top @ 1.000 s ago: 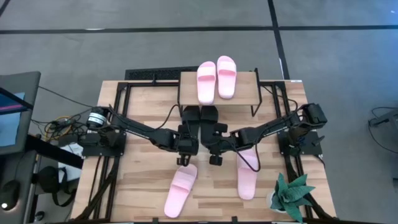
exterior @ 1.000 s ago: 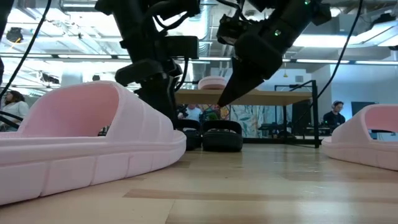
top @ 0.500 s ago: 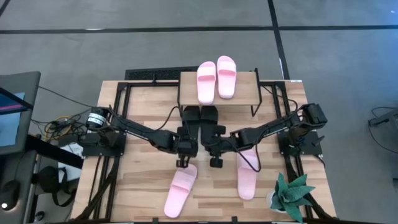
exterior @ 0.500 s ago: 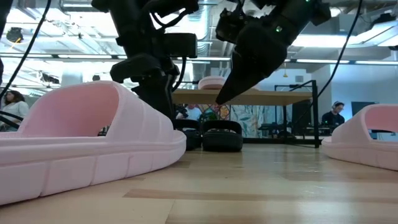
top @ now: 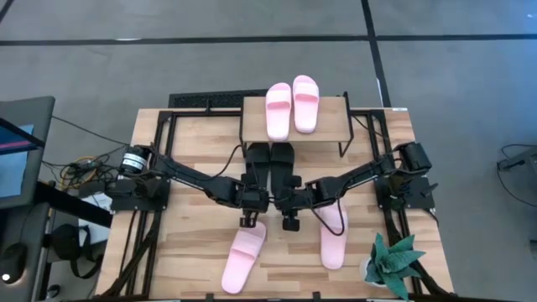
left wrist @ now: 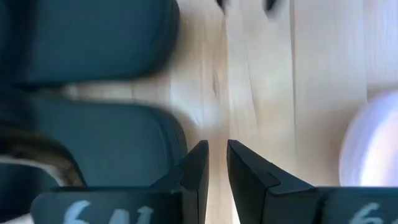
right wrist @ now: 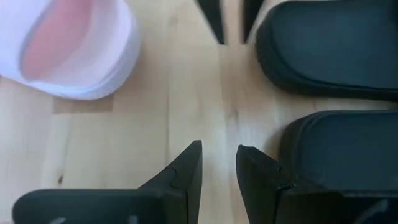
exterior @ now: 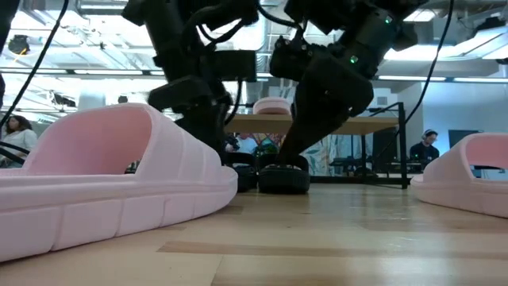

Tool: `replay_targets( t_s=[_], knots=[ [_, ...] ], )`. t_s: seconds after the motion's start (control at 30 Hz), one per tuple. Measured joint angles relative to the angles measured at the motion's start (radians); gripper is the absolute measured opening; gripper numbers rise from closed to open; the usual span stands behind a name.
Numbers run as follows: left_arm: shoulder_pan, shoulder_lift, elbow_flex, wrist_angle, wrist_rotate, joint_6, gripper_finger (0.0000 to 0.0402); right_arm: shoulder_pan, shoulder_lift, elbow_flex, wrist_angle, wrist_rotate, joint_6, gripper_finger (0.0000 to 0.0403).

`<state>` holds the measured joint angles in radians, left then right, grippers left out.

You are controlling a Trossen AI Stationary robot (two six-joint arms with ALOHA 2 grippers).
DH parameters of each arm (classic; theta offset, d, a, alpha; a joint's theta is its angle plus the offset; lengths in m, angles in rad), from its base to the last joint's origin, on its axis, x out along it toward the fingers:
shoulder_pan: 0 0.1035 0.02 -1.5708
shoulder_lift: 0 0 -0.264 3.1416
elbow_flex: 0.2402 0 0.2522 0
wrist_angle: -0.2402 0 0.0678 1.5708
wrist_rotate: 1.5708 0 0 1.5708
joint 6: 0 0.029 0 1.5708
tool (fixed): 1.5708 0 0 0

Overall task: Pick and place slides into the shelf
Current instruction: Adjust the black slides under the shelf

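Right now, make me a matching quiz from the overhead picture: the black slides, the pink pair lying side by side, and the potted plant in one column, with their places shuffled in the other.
Things
1. black slides
2. pink pair lying side by side
3. potted plant

Places
a. at the table corner, bottom right of the high view
b. on the table, just in front of the shelf
c. on the shelf's top board

Right pairs: 1-b, 2-c, 3-a
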<state>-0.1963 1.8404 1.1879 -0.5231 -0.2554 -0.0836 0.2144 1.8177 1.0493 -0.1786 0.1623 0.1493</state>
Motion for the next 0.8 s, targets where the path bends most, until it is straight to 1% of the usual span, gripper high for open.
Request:
replay_targets(
  t_s=[0.2, 0.47, 0.8],
  knots=[
    [0.0, 0.029, 0.0, 0.024, 0.015, 0.002, 0.0048, -0.007, -0.003, 0.0, -0.002, 0.001, 0.005, 0.0086],
    [0.028, 0.028, 0.0, 0.021, 0.008, 0.011, 0.0048, -0.01, -0.003, 0.0, 0.0, 0.026, 0.008, 0.0086],
    [0.041, 0.028, -0.059, 0.084, 0.016, 0.02, 0.0048, -0.022, -0.004, 0.0, -0.014, 0.026, 0.026, 0.0086]
  ],
)
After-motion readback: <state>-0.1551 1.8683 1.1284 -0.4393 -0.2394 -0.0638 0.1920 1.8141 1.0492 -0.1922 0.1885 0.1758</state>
